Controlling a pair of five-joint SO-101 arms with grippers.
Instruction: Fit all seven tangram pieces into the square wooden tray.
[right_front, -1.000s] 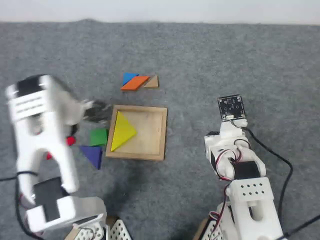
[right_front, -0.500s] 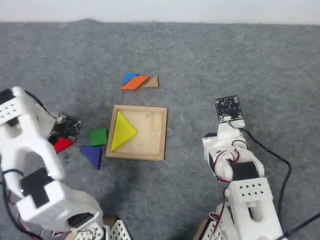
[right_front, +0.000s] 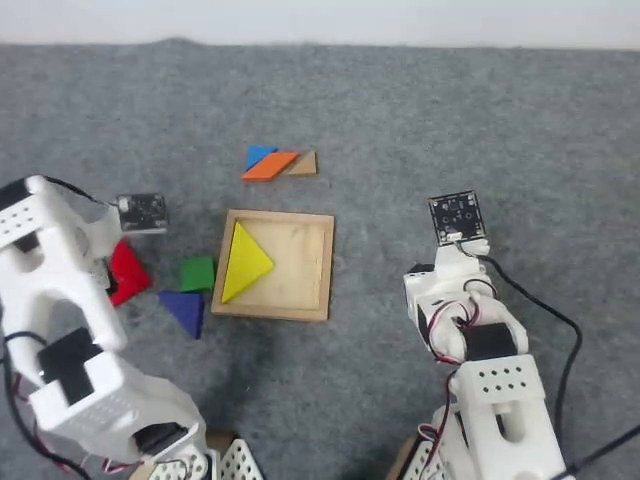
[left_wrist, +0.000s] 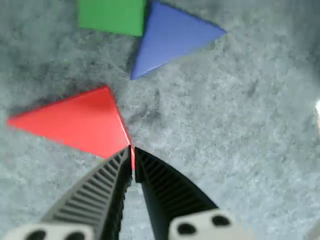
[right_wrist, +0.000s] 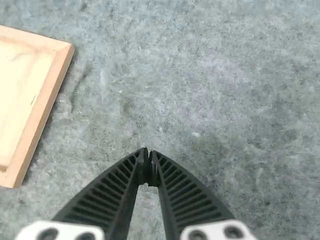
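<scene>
Square wooden tray (right_front: 270, 312): flat on the grey felt-covered worktop (right_front: 480, 120), with just the large yellow triangle (right_front: 243, 262) inside, against the side nearer the left arm. Just outside that side: green square (right_front: 197, 273), dark blue triangle (right_front: 184, 309), red triangle (right_front: 127, 270). Beyond the far rim, touching in a row: small blue triangle (right_front: 259, 155), orange parallelogram (right_front: 270, 165), pale wooden triangle (right_front: 304, 164).

Against half a second ago: left arm's wrist camera board now farther up the worktop, more of the red triangle uncovered. Right arm unmoved.

Left wrist view adds the left tool (left_wrist: 131, 155), closed on nothing, its tips over one corner of the red triangle, with the green square and dark blue triangle just beyond. Right wrist view adds the right tool (right_wrist: 148, 167), fully closed on nothing, above bare felt near a tray corner.
</scene>
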